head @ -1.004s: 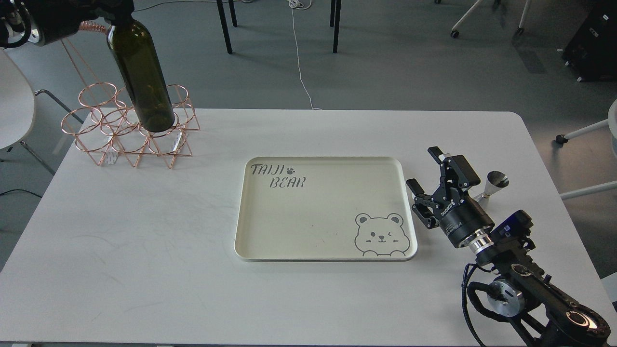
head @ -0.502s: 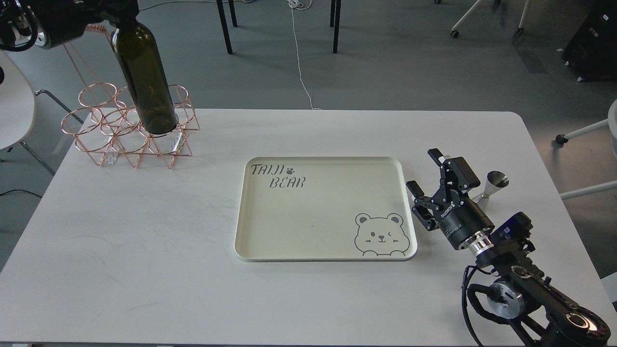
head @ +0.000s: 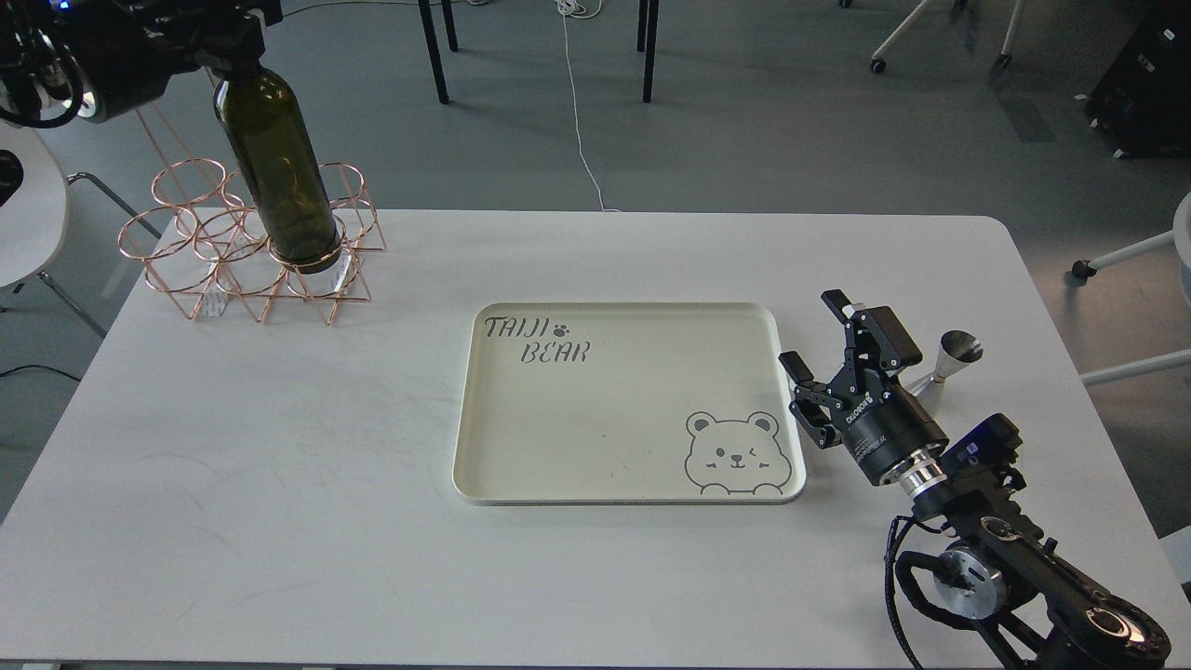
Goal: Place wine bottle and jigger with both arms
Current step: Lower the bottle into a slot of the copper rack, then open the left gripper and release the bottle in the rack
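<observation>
The wine bottle (head: 279, 167) is dark olive green and stands tilted, its base in a front ring of the copper wire rack (head: 200, 270) at the table's back left. My left gripper (head: 228, 42) is at the top left, shut on the bottle's neck, which it hides. The jigger (head: 951, 358) is a small steel double cone on the table right of the tray. My right gripper (head: 817, 330) is open and empty, between the tray's right edge and the jigger, just left of the jigger and not touching it.
A cream tray (head: 484, 409) with a bear drawing and "TAIJI BEAR" lettering lies flat mid-table. The white table (head: 279, 484) has rounded corners. Chair and table legs (head: 433, 51) stand on the floor behind, and a white chair (head: 28, 214) stands at the far left.
The left gripper has lowered the bottle, so its base sits deeper in the rack ring. The right gripper has shifted slightly left, away from the jigger, still open.
</observation>
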Controlling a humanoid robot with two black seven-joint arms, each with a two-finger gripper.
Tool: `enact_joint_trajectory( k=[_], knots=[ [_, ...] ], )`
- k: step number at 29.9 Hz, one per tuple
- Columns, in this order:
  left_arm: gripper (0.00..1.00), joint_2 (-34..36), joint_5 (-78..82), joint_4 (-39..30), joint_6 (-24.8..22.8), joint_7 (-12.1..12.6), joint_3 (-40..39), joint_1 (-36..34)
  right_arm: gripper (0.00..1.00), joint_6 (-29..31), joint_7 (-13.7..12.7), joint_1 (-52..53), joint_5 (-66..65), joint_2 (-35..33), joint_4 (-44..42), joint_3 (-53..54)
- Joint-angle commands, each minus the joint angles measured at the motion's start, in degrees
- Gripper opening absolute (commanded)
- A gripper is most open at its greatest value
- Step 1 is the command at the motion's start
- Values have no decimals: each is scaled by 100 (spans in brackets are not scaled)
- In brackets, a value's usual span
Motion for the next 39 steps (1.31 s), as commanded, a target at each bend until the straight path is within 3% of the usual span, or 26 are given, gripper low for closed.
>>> enact_joint_trajectory(
  k=[1,11,25,30,32,39],
  knots=[
    [10,-142,-16,173,24,0,-4,85,98,0,0,0,0,7,-1,6],
    [12,-266,-42,322,226,0,-13,445,98,0,0,-17,-8,7,-1,-2],
    [26,-494,-60,560,314,0,-13,498,98,0,0,-53,-17,7,7,-2],
    [51,-494,-69,551,314,0,-4,490,98,0,0,-70,-17,7,7,-2],
    [72,-494,-69,551,323,0,-13,481,98,0,0,-70,-17,7,16,-2],
    [95,-442,-314,437,376,0,-66,437,98,0,0,-79,-17,7,16,-2]
  ],
)
